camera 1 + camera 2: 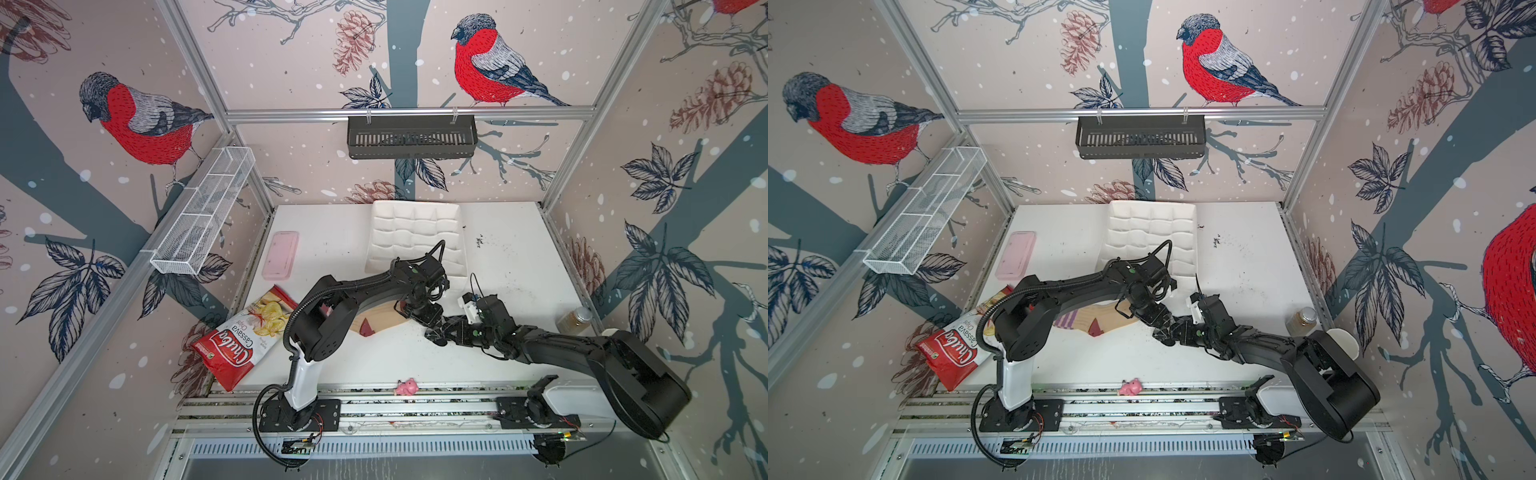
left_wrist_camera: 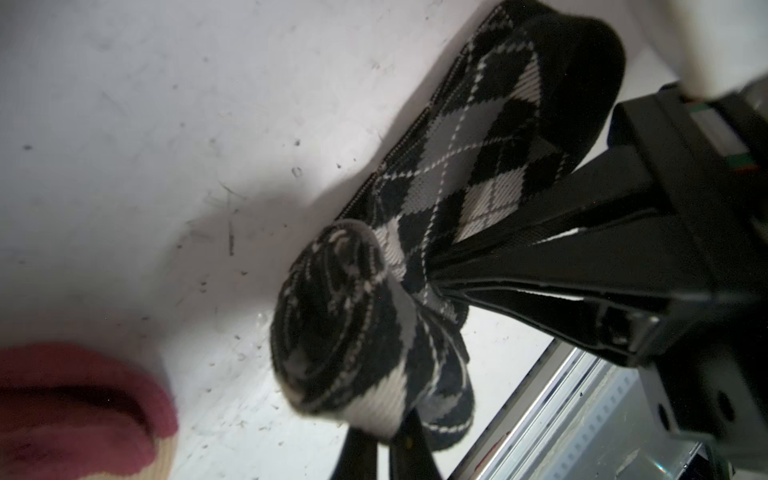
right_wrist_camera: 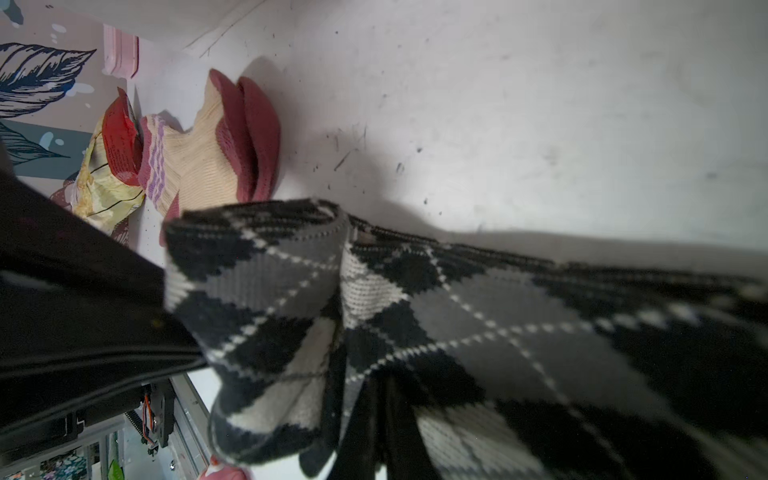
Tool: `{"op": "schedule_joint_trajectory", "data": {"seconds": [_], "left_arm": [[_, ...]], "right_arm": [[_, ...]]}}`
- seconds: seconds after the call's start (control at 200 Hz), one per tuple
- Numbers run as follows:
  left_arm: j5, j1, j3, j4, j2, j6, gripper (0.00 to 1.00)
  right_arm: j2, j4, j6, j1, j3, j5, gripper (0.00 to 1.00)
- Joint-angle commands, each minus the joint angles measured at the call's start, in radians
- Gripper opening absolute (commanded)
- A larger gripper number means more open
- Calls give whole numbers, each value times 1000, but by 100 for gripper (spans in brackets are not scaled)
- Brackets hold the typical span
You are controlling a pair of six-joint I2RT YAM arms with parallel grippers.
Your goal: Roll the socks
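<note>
The black-grey-white argyle sock (image 2: 469, 166) lies stretched on the white table, with one end wound into a tight roll (image 2: 345, 328). My left gripper (image 2: 384, 436) is shut on that rolled end. My right gripper (image 3: 374, 399) is shut on the flat part just beside the roll (image 3: 257, 299). In both top views the two grippers meet at mid-table, left gripper (image 1: 430, 322) against right gripper (image 1: 446, 330), and they hide most of the argyle sock. The tan sock (image 1: 370, 324) with maroon toe (image 3: 253, 137) and purple stripes (image 1: 1067, 320) lies flat to the left, apart from both grippers.
A red-and-white chips bag (image 1: 245, 336) lies at the table's left edge, and a pink case (image 1: 280, 254) behind it. A white compartment tray (image 1: 415, 232) stands at the back. There is a jar (image 1: 575, 320) at the right edge and a pink toy (image 1: 406, 387) on the front rail.
</note>
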Motion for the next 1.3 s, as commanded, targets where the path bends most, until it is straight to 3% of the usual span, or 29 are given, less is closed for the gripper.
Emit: {"op": "schedule_joint_trajectory", "data": {"seconds": [0.0,0.16,0.415,0.645,0.811,1.081,1.296], "left_arm": [[-56,-21,38,-105,28,34,0],[-76,-42,87,-144,55,36,0],[82,-42,96,-50,43,20,8],[136,-43,86,2,62,3,10],[164,-43,70,48,63,-9,22],[145,-27,17,153,92,-46,1],[109,-1,-47,255,72,-101,0]], "right_arm": [[8,-26,12,4,2,32,10],[9,-21,10,4,2,31,10],[27,15,18,4,-12,22,10],[28,19,17,4,-15,19,10],[30,22,18,2,-18,19,10],[-19,-23,13,-10,-16,22,12],[-49,-49,13,-16,-19,24,13]]}}
